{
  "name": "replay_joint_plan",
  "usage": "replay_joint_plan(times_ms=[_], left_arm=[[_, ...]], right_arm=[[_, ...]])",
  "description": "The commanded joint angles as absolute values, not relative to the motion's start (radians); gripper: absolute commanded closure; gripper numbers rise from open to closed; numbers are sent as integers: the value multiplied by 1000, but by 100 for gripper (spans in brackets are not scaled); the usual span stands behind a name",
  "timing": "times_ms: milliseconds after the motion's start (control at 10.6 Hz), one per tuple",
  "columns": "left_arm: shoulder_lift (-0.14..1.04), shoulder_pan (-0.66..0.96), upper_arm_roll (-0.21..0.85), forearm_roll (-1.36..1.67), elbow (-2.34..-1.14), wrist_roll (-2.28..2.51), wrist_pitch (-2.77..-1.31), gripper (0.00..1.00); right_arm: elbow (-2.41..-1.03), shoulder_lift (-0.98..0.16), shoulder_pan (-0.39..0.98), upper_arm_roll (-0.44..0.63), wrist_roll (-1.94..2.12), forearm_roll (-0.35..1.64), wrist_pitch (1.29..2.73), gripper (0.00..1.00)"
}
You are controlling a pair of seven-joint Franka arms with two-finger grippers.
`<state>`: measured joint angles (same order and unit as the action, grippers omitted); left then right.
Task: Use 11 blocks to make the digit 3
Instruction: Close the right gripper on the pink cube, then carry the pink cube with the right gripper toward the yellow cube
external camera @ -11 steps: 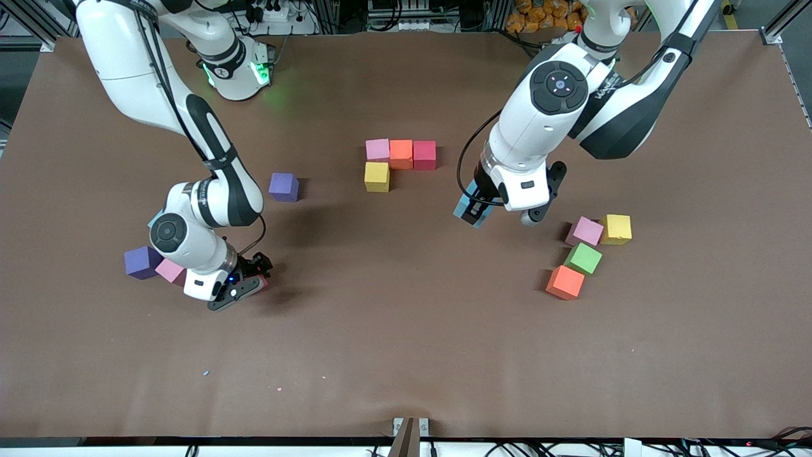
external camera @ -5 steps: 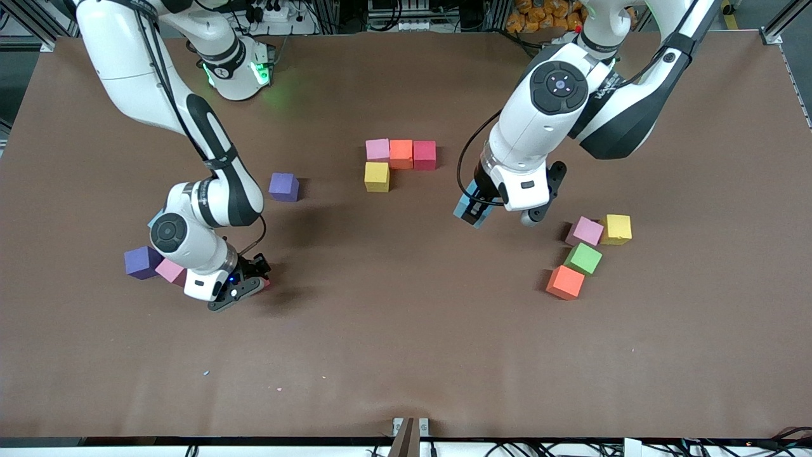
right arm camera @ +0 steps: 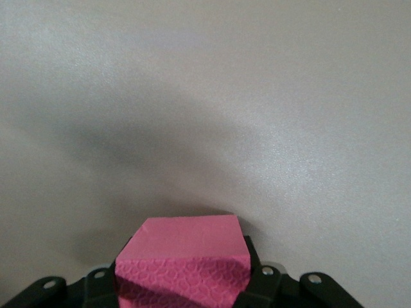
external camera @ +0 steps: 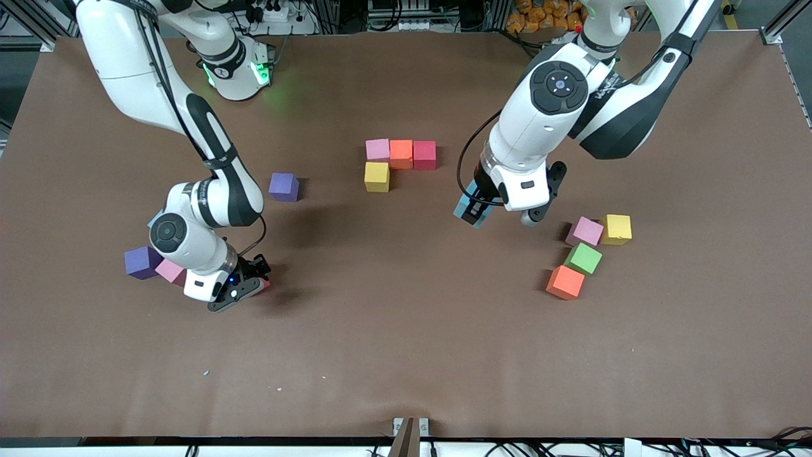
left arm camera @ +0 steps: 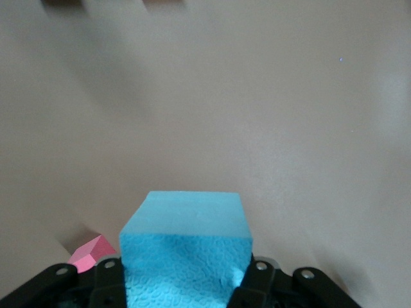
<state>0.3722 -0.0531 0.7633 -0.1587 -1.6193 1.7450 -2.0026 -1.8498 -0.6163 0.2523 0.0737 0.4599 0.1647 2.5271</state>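
Note:
My left gripper (external camera: 472, 211) hangs over bare table between the started figure and the loose blocks, shut on a light blue block (left arm camera: 186, 247). My right gripper (external camera: 257, 283) is down at the table toward the right arm's end, shut on a deep pink block (right arm camera: 183, 256), of which only a sliver (external camera: 265, 285) shows in the front view. A pink (external camera: 377, 150), an orange (external camera: 401, 153) and a red block (external camera: 424, 155) form a row, with a yellow block (external camera: 377, 176) touching the pink one on the side nearer the camera.
A purple block (external camera: 283, 186) lies alone. Another purple (external camera: 143, 262) and a pink block (external camera: 170, 271) sit beside the right arm's wrist. Toward the left arm's end lie pink (external camera: 584, 231), yellow (external camera: 616, 229), green (external camera: 583, 258) and orange (external camera: 564, 282) blocks.
The right gripper's fingers have drawn in slightly round the deep pink block. The left arm and all the blocks have stayed where they were.

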Motion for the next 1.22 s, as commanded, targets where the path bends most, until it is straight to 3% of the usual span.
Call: replay_joint_plan(times_ms=[0, 471, 659, 942, 1130], left_arm=[[348, -60, 761, -133, -1629, 1720, -2002, 100], [348, -60, 761, -133, -1629, 1720, -2002, 100], [348, -60, 761, -133, -1628, 1720, -2002, 100], [347, -60, 761, -133, -1629, 1720, -2002, 100], [348, -60, 761, -133, -1628, 1720, -2002, 100]], right_arm=[[-1826, -600, 247, 64, 468, 172, 2470, 34], [-1821, -586, 262, 51, 425, 173, 2462, 34], [-1792, -568, 300, 52, 338, 172, 2384, 34], [-1773, -548, 383, 52, 183, 173, 2344, 34], [-1781, -526, 513, 61, -37, 173, 2336, 34]])
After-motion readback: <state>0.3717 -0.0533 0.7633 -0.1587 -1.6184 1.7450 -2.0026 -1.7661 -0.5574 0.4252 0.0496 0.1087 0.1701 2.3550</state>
